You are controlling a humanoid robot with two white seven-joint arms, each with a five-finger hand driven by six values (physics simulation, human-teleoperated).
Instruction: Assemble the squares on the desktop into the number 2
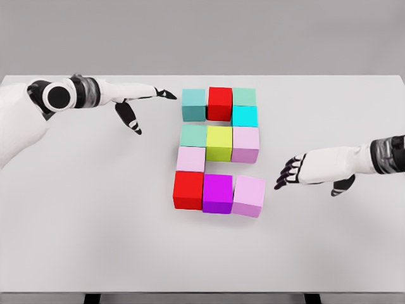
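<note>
Both robot hands, left [136, 104] and right [304, 172], hang spread and empty beside the blocks [218, 152], leaving the finished-looking 2 untouched on the bench [76, 221]

The table [95, 240] has a smooth, matt, pale grey top with no grain or pattern, like painted board or laminate. The blocks [219, 151] are plain solid-coloured cubes, smooth-faced and mostly matt, looking like plastic; the red block [220, 101] and yellow-green block [219, 142] show only soft shading and no sharp glints. Each robot hand, left [136, 104] and right [302, 171], has a smooth white shell with a slight sheen, like moulded plastic, and darker, glossy black fingertips [167, 94]. The left wrist ring [58, 96] looks mottled grey.
</note>
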